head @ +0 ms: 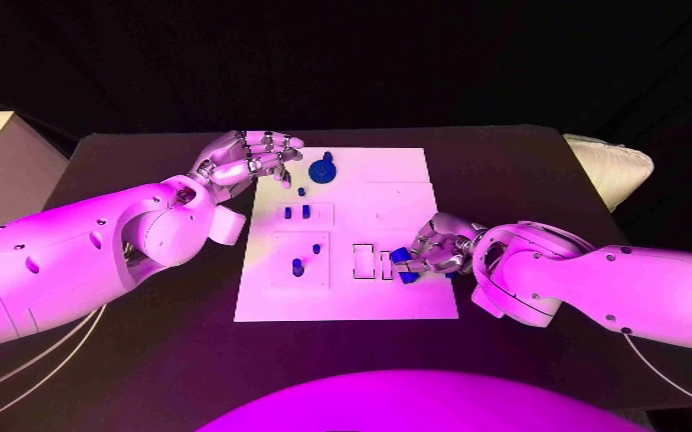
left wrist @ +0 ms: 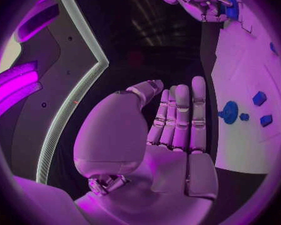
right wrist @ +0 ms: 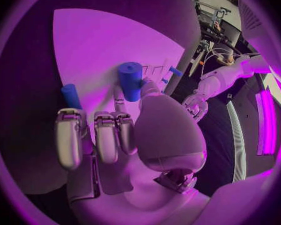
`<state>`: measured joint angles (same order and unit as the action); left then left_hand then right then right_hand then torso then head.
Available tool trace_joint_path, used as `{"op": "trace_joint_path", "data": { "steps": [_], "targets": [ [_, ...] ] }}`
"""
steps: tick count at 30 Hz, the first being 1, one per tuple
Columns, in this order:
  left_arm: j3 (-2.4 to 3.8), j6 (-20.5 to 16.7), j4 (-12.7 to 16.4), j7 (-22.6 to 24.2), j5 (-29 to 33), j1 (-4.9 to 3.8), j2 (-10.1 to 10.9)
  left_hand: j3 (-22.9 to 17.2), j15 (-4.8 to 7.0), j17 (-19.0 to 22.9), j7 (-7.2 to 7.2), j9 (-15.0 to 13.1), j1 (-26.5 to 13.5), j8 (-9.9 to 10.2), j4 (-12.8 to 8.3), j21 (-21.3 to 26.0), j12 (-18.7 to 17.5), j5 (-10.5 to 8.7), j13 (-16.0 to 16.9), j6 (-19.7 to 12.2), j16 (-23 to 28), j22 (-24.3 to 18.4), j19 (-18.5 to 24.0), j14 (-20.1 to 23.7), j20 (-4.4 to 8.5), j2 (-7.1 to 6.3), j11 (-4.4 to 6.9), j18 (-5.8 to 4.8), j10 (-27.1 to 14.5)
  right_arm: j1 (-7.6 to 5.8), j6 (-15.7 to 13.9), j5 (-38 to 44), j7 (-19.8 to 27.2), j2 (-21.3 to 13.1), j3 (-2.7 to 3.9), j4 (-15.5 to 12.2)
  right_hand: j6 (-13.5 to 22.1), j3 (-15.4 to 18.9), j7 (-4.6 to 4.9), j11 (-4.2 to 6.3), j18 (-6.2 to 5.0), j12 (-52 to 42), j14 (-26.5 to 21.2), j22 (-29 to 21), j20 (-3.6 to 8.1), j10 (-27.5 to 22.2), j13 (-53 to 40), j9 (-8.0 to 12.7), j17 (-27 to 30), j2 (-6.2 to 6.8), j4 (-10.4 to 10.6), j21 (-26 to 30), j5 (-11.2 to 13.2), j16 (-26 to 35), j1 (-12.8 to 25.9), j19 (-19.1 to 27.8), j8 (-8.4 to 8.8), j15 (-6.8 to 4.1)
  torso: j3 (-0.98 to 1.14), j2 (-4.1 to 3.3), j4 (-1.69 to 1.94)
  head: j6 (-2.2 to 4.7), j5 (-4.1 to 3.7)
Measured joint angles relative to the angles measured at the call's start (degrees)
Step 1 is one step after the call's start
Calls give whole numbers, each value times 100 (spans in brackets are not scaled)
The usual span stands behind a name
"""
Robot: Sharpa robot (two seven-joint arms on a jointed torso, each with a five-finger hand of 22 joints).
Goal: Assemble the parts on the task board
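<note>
White task board (head: pixel 411 297) lay flat in the middle of the black table (head: pixel 534 152), long side running away from the robot. Several small blue parts sat on it: a round disc-shaped part (head: pixel 323 169) near the far left corner, a tiny blue peg (head: pixel 302 191) just beside it, a pair of short blue pieces (head: pixel 296 213) in a marked rectangle further in, and two more blue pieces (head: pixel 299 267) standing in the near-left rectangle.

Right hand (head: pixel 433 248) hung low over the board's near right portion, fingers curled down. It grasped a blue cylinder (right wrist: pixel 130 80) between thumb and a finger; the right wrist view showed this plainly, the cylinder upright against the white surface. A second blue piece (right wrist: pixel 71 95) showed at the tips of the outer fingers, touching or just beside them; I could not tell whether it was also gripped. In the head view, blue (head: pixel 405 265) peeked out beneath this hand, next to two small outlined slots (head: pixel 364 261).

Left hand (head: pixel 248 160) hovered over the far left edge of the board, close to the round disc but apart from it. Its fingers (left wrist: pixel 181 117) lay straight and side by side, palm bare, nothing held.
</note>
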<state>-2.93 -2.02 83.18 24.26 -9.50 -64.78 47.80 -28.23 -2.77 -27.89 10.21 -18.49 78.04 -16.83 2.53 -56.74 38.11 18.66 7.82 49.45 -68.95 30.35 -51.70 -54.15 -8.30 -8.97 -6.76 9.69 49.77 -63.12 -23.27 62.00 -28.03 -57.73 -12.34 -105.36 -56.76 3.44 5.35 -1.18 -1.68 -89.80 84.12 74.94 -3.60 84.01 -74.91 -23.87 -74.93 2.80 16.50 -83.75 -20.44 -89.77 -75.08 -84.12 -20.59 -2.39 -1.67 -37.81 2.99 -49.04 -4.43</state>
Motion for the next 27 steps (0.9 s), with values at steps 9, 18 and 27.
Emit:
{"op": "trace_joint_path", "data": {
  "steps": [9, 18, 27],
  "targets": [
    [0, 2, -4, -15, 1, 0, -12, 16, 0, 1, 0, 0, 0, 20, 16, 0, 0, 0, -5, 0, 0, 0, 0, 0, 0, 0, 0, 0, 0, -272, -19, -424, 76, -49, -5, -151, -2, -9, 10, 0, 0, 0, 0, -1, 22, 0, 1, -6, 0, -10, -3, 0, -10, 0, -49, 22, -26, 0, 1, -4, 9, 13, 12],
    [0, 6, -5, -27, 1, 0, -21, 16, 0, 1, 0, -1, 0, 20, 16, 0, 0, 0, -5, 0, 0, -5, 0, 0, 0, 0, 0, 0, 0, -331, 41, -659, 126, 292, -7, -72, -3, -21, 8, 0, 0, 0, 0, -1, 21, 0, -4, -30, 1, -44, 9, 0, -9, 0, 71, 22, -25, 0, 3, -13, 18, -3, 48],
    [0, 9, 0, -32, 1, 0, -21, 16, 0, 1, 0, -1, 0, 20, 16, 0, 0, 0, -5, 0, 0, -4, 0, 0, 0, 0, 0, 0, 0, -320, 191, -608, 79, 602, -8, 128, -18, -4, 15, 0, 0, 0, -20, -2, 21, 0, -3, -64, 1, -50, 26, 0, 97, 0, 237, 22, -47, -19, 4, -18, 20, -26, 73]
  ]
}}
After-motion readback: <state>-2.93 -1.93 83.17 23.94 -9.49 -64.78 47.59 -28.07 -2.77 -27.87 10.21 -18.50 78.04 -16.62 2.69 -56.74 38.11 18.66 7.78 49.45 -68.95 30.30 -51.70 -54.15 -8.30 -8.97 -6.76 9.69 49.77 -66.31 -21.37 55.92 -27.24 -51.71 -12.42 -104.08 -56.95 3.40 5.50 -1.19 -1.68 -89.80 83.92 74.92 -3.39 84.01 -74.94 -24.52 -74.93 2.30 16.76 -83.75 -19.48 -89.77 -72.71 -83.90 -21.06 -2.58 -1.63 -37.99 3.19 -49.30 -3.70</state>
